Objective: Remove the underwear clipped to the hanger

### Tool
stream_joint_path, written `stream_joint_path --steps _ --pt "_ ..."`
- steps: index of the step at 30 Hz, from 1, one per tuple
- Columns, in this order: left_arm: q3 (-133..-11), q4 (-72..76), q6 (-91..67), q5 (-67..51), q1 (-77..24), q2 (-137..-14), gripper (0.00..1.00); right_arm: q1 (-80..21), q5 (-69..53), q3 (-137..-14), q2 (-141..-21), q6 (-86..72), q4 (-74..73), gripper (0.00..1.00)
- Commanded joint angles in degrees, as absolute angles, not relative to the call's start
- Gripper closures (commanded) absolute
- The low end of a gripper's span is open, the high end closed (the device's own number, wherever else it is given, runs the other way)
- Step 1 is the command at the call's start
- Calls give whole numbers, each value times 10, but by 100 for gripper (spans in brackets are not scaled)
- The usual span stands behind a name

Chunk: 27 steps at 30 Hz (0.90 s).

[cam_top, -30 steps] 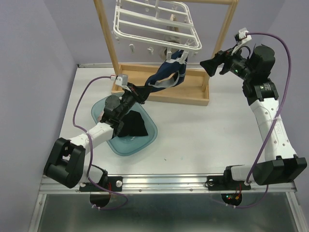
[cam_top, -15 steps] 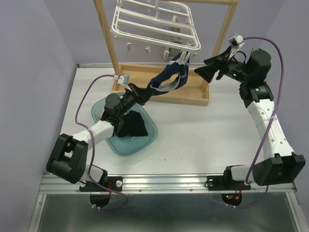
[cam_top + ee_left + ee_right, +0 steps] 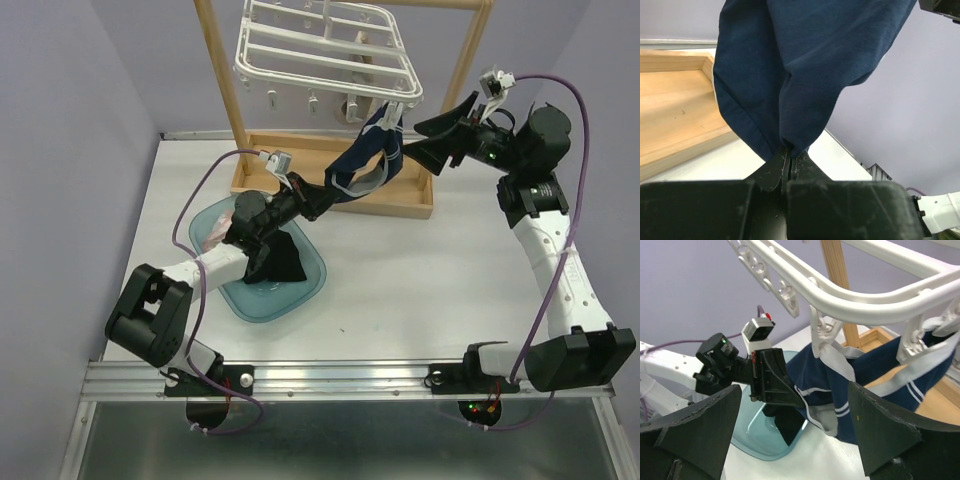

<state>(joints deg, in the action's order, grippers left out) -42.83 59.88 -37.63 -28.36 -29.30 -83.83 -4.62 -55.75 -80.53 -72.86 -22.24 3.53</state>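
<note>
The white hanger (image 3: pixel 320 55) hangs from the wooden stand. A navy blue underwear with white trim (image 3: pixel 365 160) hangs from clips at its front right corner (image 3: pixel 925 335). My left gripper (image 3: pixel 325 195) is shut on the lower edge of the navy underwear (image 3: pixel 805 75) and holds it stretched down to the left. My right gripper (image 3: pixel 432 140) is open, its tips close beside the clipped top of the garment; in the right wrist view (image 3: pixel 795 435) the navy cloth (image 3: pixel 840 385) lies between the fingers. A black underwear (image 3: pixel 275 260) lies in the blue-green tray (image 3: pixel 300 290).
The wooden stand's base tray (image 3: pixel 400 200) lies under the hanger, with upright posts (image 3: pixel 222 90) either side. A pale pink cloth (image 3: pixel 215 230) shows at the tray's left edge. A beige garment (image 3: pixel 368 75) hangs behind the hanger bars.
My right gripper moved left and closer to the clipped top of the navy underwear. My left gripper moved right, still holding the cloth. The hanger swung slightly.
</note>
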Motion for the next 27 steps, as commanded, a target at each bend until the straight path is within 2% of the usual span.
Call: stream_joint_path --steps 1,6,21,27 --pt "-459 633 -378 -299 -305 -834 100 -75 -552 -775 -730 -322 171 9" --pt "-466 628 -378 -301 -310 -836 100 -94 -505 -753 -745 -367 263 10" --pt "-472 613 -374 -306 -316 -827 100 -98 -437 -750 -764 -296 262 10" --pt "-482 603 -374 -315 -320 -828 100 -98 -439 -737 -783 -335 329 11"
